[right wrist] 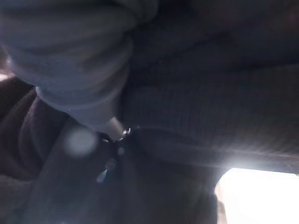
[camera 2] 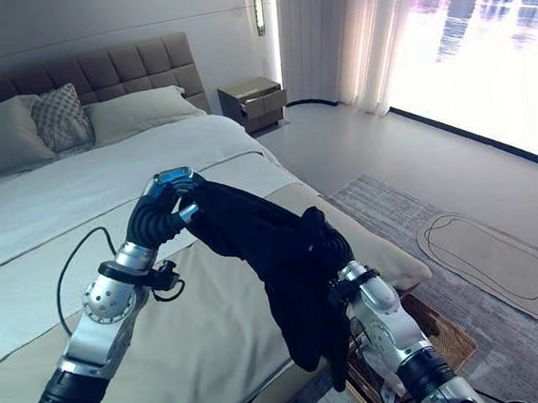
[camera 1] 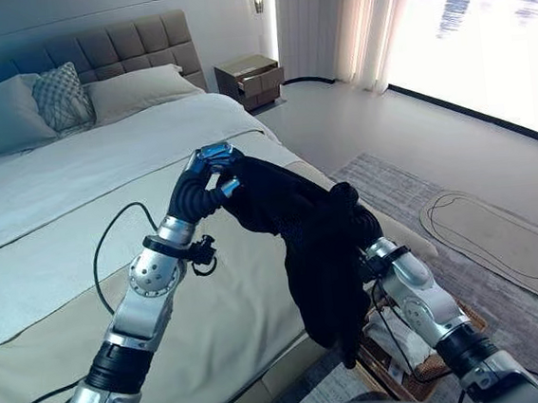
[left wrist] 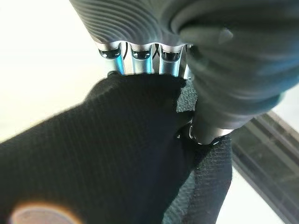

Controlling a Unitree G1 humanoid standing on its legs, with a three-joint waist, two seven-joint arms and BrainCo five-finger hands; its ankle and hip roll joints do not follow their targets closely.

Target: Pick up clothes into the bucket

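Raised over the beige-covered bed (camera 1: 231,300): a black, finely ribbed knit garment (camera 1: 316,245), lifted clear of the cover and slung between both hands. Upper end at about 10 o'clock, pinched by the left hand (camera 1: 211,174), fingers and thumb curled tight onto the cloth edge; same clamp seen close up in the left wrist view, black fabric (left wrist: 117,154) pressed under the silver fingers (left wrist: 140,58). Lower bulk at about 4 o'clock, draped over the right hand (camera 2: 336,252) and hanging down past the wrist, off the bed's near edge. Right fingers buried in dark cloth (right wrist: 210,102); curled or straight, cannot tell. Brown wicker basket (camera 2: 449,337) on the floor at 5 o'clock, just below the hanging cloth, on the grey rug (camera 1: 421,196). Pale pillows (camera 1: 130,93) at 11 o'clock, wooden nightstand (camera 1: 249,78) at 12.
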